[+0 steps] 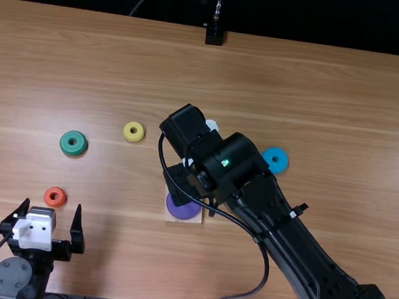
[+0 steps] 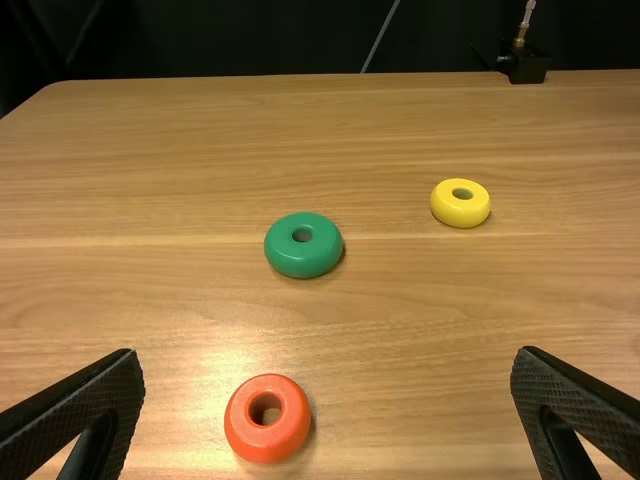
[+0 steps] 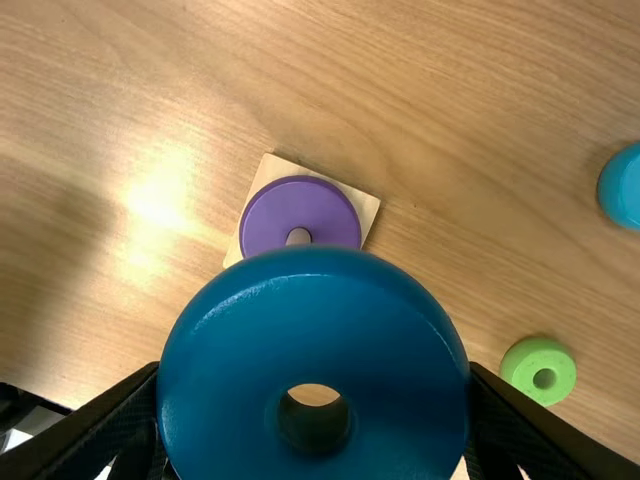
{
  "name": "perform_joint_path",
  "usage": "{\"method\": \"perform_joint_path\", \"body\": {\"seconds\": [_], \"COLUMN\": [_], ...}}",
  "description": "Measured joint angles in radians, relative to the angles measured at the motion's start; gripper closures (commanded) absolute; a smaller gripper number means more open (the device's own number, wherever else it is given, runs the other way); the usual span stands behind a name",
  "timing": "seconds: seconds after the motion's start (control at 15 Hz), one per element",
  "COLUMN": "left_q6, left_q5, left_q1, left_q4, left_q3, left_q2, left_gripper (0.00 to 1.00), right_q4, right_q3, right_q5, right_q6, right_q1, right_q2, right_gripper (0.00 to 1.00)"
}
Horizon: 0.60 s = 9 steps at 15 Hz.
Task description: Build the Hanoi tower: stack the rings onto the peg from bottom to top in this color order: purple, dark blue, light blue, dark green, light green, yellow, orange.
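The right hand (image 1: 183,183), angled down, pinches the dark blue ring (image 3: 315,335) while the left hand (image 1: 53,208) is spread

One ring (image 3: 270,215) on the peg (image 3: 298,237)

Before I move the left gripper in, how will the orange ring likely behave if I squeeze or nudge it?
The orange ring looks solid and smooth-walled, so it should stay stiff when squeezed. Its glossy, rounded side may slip from an off-centre grip. Lying flat, it would probably slide rather than roll.
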Motion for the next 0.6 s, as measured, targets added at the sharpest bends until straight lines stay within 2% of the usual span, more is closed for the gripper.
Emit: {"method": "perform_joint_path", "body": {"seconds": [0.6], "left_q6": [0.000], "left_q5": [0.000], "left_q1": [0.000], "left_q4": [0.000], "left_q3": [0.000], "left_q2": [0.000], "left_gripper": [0.00], "right_q4": [0.054], "right_q3": [0.000], "right_q5": [0.000], "right_q6": [0.006], "right_q1": [0.006], "right_q2": [0.000], "right_gripper": [0.93]}}
